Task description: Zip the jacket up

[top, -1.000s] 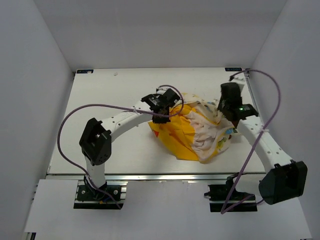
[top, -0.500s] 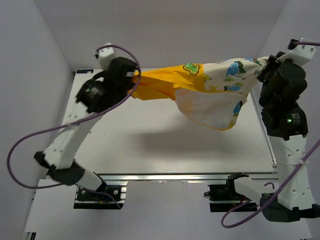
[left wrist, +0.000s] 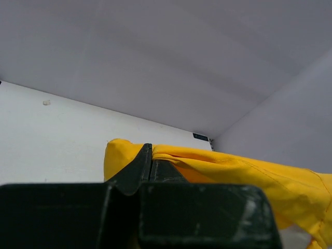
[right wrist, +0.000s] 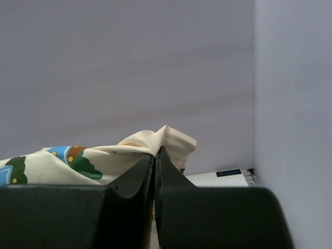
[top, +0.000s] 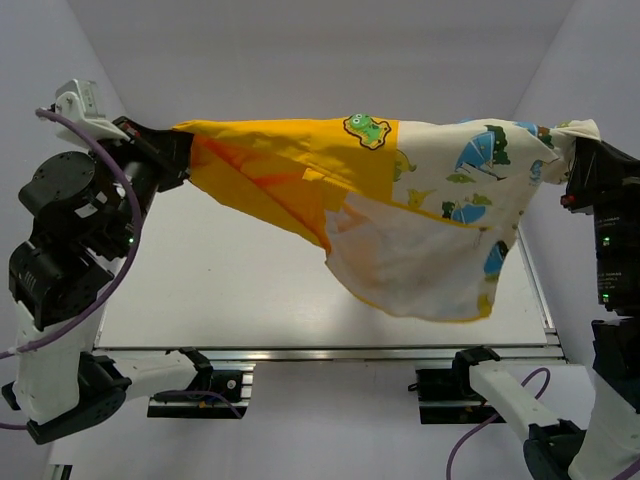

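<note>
left arm: white links, black joint housings, green light
right arm: black housings, white link, green lights
cables: purple, looping
left pincer: black wedge-shaped fingers

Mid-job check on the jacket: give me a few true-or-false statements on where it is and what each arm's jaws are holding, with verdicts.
1. The jacket hangs stretched in the air between the two arms. True.
2. The jaws of the left arm pinch the cream printed end. False: they are shut on the yellow end.
3. The jaws of the right arm stand open. False: they are shut on a cream fold of the jacket.
4. A green dinosaur patch shows on the yellow part. True.
</note>
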Action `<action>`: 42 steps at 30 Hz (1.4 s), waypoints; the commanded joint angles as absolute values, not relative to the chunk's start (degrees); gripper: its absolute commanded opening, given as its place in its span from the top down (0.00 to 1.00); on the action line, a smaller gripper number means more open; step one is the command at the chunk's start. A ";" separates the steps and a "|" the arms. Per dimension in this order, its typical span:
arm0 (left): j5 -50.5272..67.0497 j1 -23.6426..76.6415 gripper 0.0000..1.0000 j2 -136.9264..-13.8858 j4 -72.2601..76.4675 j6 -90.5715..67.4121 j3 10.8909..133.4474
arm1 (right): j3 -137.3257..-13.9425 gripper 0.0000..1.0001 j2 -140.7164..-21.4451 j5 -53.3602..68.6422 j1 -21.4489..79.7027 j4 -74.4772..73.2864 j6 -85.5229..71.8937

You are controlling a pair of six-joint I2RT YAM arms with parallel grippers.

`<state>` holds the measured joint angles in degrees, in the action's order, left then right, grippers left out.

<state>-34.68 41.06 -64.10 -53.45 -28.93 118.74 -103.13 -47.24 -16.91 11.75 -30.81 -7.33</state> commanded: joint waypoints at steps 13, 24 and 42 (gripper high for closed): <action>-30.09 15.30 0.65 -110.83 -54.05 -32.28 120.12 | -57.09 0.90 -65.35 -18.83 9.49 -24.63 -26.63; -14.59 14.68 0.02 -112.35 -47.98 -23.46 120.08 | -63.99 0.11 -77.96 -10.20 12.48 -21.45 -19.17; -5.00 18.46 0.02 -82.51 -41.13 -40.69 60.02 | -44.39 0.11 -64.00 0.53 35.07 -29.07 -19.49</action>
